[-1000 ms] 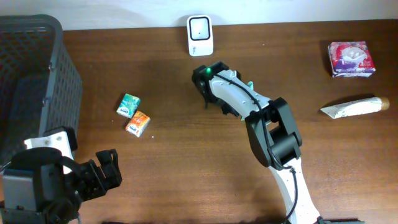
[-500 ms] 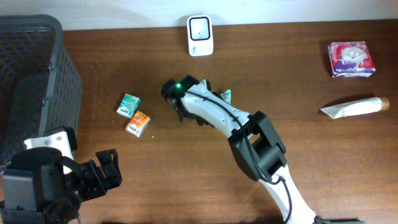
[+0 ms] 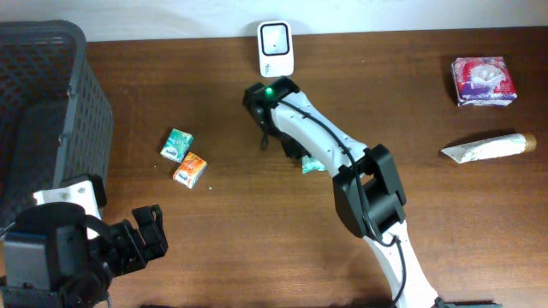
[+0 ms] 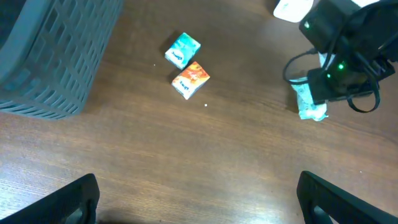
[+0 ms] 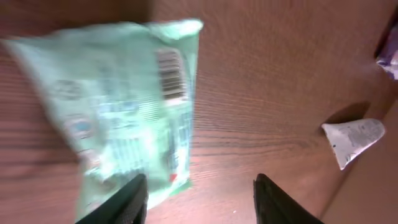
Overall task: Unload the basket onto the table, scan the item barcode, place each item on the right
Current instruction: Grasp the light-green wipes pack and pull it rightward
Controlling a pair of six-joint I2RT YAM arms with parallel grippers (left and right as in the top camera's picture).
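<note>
Item: one green packet (image 5: pixel 124 106), soft and crinkled, pale mint film with fine print, lying flat on the counter (image 3: pixel 214 222) just near and right of the white scanner (image 3: pixel 276 49), mostly under my right arm in the overhead view. Barcode (image 5: pixel 169 74): a small block of black bars, face up, near the packet's top right edge in the wrist view. Right jaws: parted to a middling gap, low over the packet's near corner and clamping nothing that I can see. Left jaws: spread wide and empty, parked at the near left beside the grey basket (image 3: pixel 51 51). Step in hand, as I judge it: retake the packet and show it to the scanner. To do it well, I should pinch the edge away from the bars, keep the film taut, and hold that patch flat and unshadowed over the scanner's window. Handling: thin, slippery, likely to fold under a hard squeeze.
</note>
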